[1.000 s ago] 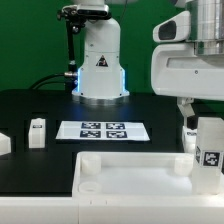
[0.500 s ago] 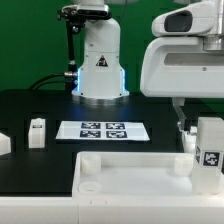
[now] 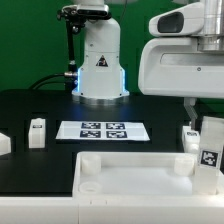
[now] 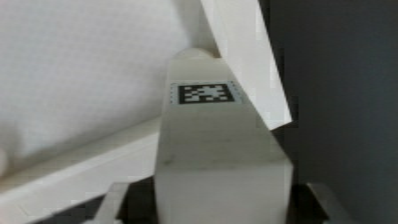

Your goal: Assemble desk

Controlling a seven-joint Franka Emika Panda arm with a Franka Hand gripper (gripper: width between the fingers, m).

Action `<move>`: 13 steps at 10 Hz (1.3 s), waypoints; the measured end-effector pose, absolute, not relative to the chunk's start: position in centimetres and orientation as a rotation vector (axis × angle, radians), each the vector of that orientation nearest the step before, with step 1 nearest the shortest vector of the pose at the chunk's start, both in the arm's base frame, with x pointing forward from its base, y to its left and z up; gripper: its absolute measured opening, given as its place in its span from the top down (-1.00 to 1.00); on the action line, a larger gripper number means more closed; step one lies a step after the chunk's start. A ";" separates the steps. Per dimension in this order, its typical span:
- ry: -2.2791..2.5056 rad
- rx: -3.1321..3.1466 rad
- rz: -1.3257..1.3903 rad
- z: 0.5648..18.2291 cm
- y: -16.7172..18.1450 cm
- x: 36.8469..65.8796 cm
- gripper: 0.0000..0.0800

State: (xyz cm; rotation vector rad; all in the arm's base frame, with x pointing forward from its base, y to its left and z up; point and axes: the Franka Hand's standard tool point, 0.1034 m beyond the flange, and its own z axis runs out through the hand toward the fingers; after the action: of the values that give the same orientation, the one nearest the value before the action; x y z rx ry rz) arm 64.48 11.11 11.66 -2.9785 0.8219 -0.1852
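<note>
A tagged leg is being held between the narrow-set jaws of the gripper, by the desk top corner on the exterior view's right. Screwing-in is judged under way; turning the leg in its corner socket is being called for next.

A black table carries a large white desk top at the front, with a raised rim and a round socket at its corner toward the exterior view's left. Behind it lies the marker board with 4 black tags. Further toward the exterior view's left, 1 short white leg stands upright, and a white piece is cut off at the edge. At the exterior view's right, a tagged leg leans slightly at the desk top's corner, under the robot arm. A smaller leg is just beside it. The robot base stands at the back before a green wall.
</note>
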 end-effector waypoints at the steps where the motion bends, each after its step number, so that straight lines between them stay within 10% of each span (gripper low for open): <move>1: 1.067 -2.889 -0.175 11.6 11.0 64.4 0.29; 13: 2.429 -1.726 -0.053 11.7 10.5 63.8 0.28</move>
State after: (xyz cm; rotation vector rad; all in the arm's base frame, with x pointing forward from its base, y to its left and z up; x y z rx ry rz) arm 63.80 10.51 11.73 -1.7260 2.4287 -0.0534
